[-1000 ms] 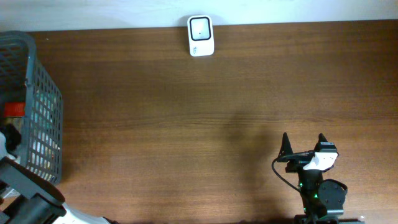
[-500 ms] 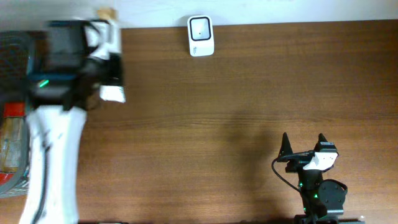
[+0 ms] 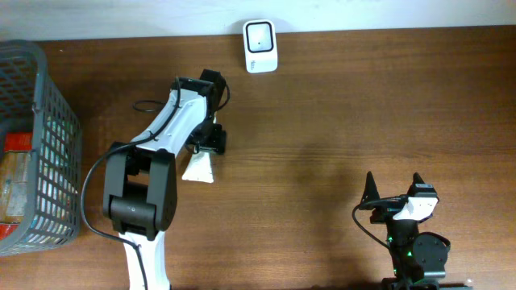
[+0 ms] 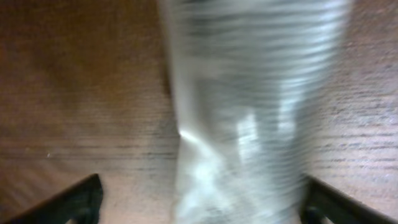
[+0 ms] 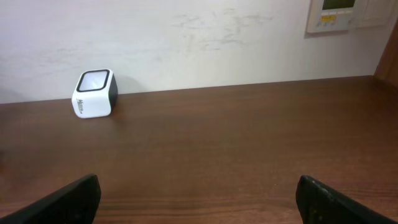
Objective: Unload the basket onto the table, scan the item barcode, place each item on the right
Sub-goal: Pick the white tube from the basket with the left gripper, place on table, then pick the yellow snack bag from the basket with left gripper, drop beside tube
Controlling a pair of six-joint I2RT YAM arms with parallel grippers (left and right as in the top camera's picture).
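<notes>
The item, a white crinkly packet (image 3: 198,169), lies on the brown table just below my left gripper (image 3: 209,143). In the left wrist view the blurred packet (image 4: 249,106) fills the middle, and my left gripper (image 4: 202,202) stands open around it, with a gap on the left side. The white scanner (image 3: 260,46) stands at the table's far edge, also seen in the right wrist view as the scanner (image 5: 94,93) against the wall. My right gripper (image 3: 395,185) rests open near the front right, and the right gripper (image 5: 199,196) has nothing between its fingers.
A grey mesh basket (image 3: 50,121) stands at the left edge, holding a red item (image 3: 18,142) and other packs. The left arm (image 3: 145,185) stretches across the table's left part. A wall runs behind the scanner.
The left arm swung from over the basket to the table with the white packet. Its jaws went from shut to open, and the packet now lies on the table.
</notes>
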